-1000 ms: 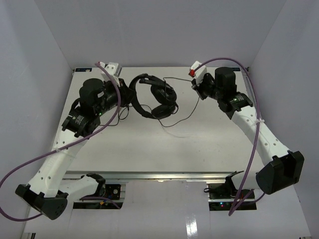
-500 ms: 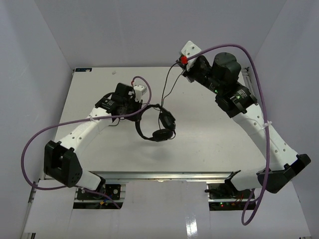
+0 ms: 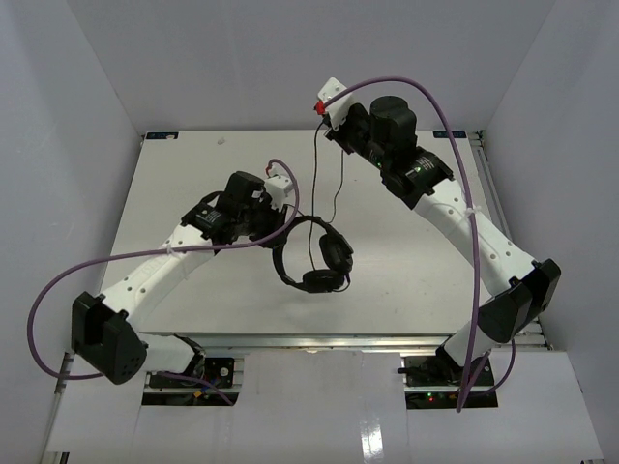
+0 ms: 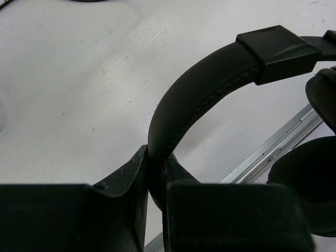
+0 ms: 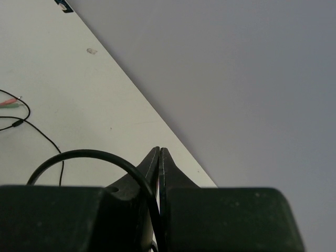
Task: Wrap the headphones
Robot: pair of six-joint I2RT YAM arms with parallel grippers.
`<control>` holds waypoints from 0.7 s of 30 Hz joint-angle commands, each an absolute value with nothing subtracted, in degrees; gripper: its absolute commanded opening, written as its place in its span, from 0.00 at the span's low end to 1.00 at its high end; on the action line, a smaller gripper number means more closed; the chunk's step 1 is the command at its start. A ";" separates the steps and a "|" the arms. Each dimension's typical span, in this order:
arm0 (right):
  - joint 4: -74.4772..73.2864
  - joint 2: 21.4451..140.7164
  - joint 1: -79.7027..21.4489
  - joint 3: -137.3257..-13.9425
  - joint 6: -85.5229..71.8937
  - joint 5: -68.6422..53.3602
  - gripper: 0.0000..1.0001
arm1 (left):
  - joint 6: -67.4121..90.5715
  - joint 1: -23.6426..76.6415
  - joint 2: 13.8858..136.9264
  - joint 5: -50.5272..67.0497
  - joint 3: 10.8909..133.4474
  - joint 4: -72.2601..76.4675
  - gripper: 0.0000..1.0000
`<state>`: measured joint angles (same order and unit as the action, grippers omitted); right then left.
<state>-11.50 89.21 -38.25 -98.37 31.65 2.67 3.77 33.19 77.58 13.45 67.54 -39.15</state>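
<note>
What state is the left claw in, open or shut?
Shut. The left claw pinches the headband of the headphones between both fingers, with only a small gap.

Headphones (image 3: 324, 261) over mid table (image 3: 193, 164), slightly right of centre. Headband (image 4: 199, 89) clamped in left gripper (image 4: 155, 168) at their left, earcups (image 3: 335, 253) toward near edge. Right gripper (image 5: 158, 157) behind, above far edge, pinching cable (image 3: 316, 174), which runs forward to the headphones.

Black over-ear headphones (image 3: 311, 259) are held over the near middle of the counter (image 3: 193, 164), their padded headband (image 4: 210, 89) pinched in the left end effector (image 4: 156, 157) and two round earcups (image 3: 334, 253) dangling together. The thin black cable (image 3: 317, 164) climbs to the right end effector (image 5: 159, 153), which is clamped on it.
</note>
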 commanded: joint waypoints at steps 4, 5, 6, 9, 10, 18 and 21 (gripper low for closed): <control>-7.36 92.87 -37.47 -100.32 30.21 5.02 0.08 | 3.47 33.49 68.21 17.54 66.81 -38.92 0.00; -7.48 93.59 -37.36 -100.56 29.75 4.83 0.08 | 3.41 33.49 67.65 17.87 66.89 -39.14 0.00; -7.53 94.22 -37.35 -100.67 29.35 4.77 0.08 | 3.30 33.49 67.36 18.10 66.95 -39.37 0.00; -7.75 95.75 -37.25 -100.79 28.46 4.69 0.08 | 3.16 33.49 66.59 18.97 66.98 -39.64 0.00; -7.90 96.26 -37.10 -100.59 28.20 5.04 0.08 | 3.16 33.49 66.24 18.77 67.03 -39.75 0.00; -7.82 91.81 -29.85 -89.90 22.38 0.43 0.08 | 7.22 33.49 63.30 12.15 75.23 -39.92 0.00; -7.42 88.88 -26.52 -84.27 19.35 -6.03 0.08 | 8.94 33.49 64.29 8.28 82.11 -41.02 0.00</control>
